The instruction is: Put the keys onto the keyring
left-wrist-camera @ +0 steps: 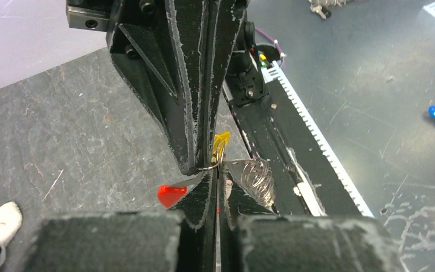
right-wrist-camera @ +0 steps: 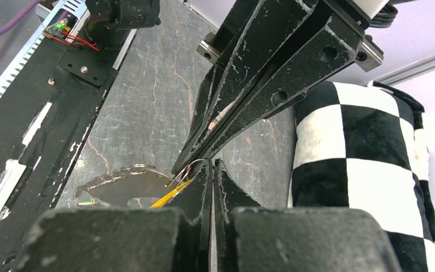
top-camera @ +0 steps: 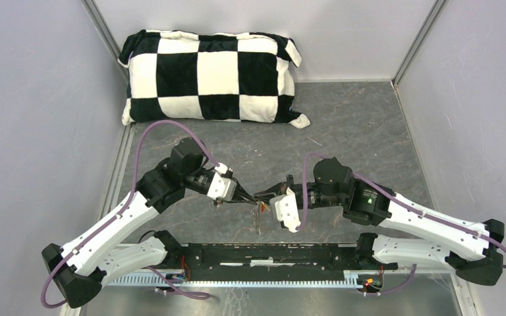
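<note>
Yellow plastic marks the thing to watch: the small key with the yellow plastic head [left-wrist-camera: 221,145] sits right where the two grippers meet, above the dark grey scratched table [top-camera: 362,131]. In the top view the left gripper [top-camera: 245,197] reaches in from 9 o'clock and the right gripper [top-camera: 271,195] from 3 o'clock, their tips touching or all but touching.

Both are clenched, with the fingers pressed flat together. The right gripper appears to pinch the yellow key. The left appears to pinch the keyring, a thin grey metal loop [left-wrist-camera: 209,168]. Its elongated red plastic tag [left-wrist-camera: 171,195] juts out at 8 o'clock from the fingertip in the left wrist view.

In that view the key stands at 1 o'clock of the loop and touches it, with its long axis running roughly from 12 to 6, down towards the wire. I judge the threading to be in hand: the key's hole has to be worked onto the loop, and neither arm is the nearer, since both are at the joint.

A speck of green [right-wrist-camera: 88,202] at 8 o'clock in the right wrist view may be the second key, but it is too small to tell.
</note>
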Robot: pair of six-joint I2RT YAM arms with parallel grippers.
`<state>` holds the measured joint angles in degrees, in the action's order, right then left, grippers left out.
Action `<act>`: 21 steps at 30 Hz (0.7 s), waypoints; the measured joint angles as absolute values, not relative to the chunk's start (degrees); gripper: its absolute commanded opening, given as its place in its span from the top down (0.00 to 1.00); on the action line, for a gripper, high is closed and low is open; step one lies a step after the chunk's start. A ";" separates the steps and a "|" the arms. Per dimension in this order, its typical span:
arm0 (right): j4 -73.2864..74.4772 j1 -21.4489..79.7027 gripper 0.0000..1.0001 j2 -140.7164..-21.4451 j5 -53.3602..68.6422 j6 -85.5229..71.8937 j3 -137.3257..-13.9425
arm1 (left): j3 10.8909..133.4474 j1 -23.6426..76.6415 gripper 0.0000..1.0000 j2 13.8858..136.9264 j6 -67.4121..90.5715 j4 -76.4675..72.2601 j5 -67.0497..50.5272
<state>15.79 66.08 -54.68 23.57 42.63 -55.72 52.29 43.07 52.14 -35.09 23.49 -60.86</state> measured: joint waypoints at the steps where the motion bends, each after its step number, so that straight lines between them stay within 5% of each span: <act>1: 16.45 65.78 0.98 -54.87 23.79 42.54 -56.31 | 51.75 42.96 0.98 51.92 -32.97 21.87 -60.86; 12: 31.03 60.38 0.74 -63.42 32.34 42.94 -69.58 | 44.88 42.06 0.98 49.82 -17.30 5.50 -61.65; 21: 39.86 57.08 0.66 -68.82 38.65 44.27 -79.13 | 41.28 42.06 0.98 48.86 -9.93 -7.55 -62.17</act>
<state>39.86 57.08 -68.82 38.65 44.27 -79.13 41.28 42.06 48.86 -9.93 -7.55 -62.17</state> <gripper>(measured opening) 0.324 0.027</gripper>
